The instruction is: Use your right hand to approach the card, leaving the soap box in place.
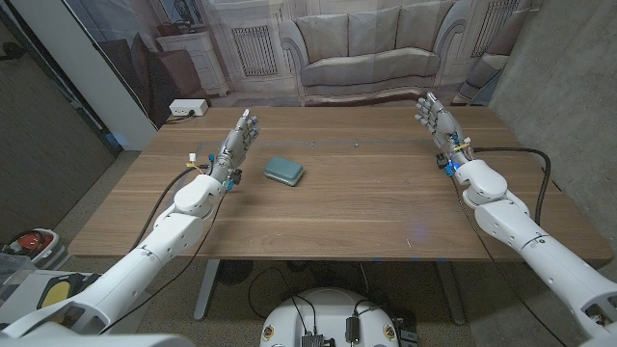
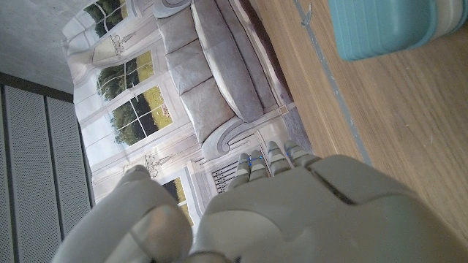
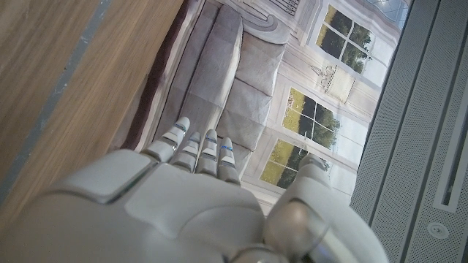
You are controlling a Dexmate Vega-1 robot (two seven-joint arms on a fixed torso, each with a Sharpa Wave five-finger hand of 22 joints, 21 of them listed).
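The head camera is looking down from above over the whole wooden table (image 1: 328,202) toward a sofa backdrop (image 1: 381,43). Each wrist camera is sitting close behind its own hand, left hand (image 2: 292,212) and right hand (image 3: 183,204), facing that same backdrop, turned sideways.

A robot test room or lab, dressed as a parlour. A wooden table (image 1: 337,202) stood before a printed backdrop (image 1: 337,48) that pictured a sofa (image 1: 381,43), panelled walls and a radiator; the wrist views showed the same print with tall windows (image 3: 307,124). The backdrop hung as a sheet reaching the floor. Beside it were a grey textured wall (image 1: 569,87) on one side and a dark panel (image 1: 48,125) on the other. A white power strip (image 1: 187,108) lay on the table's back left corner, and cables (image 1: 289,280) ran under the table.
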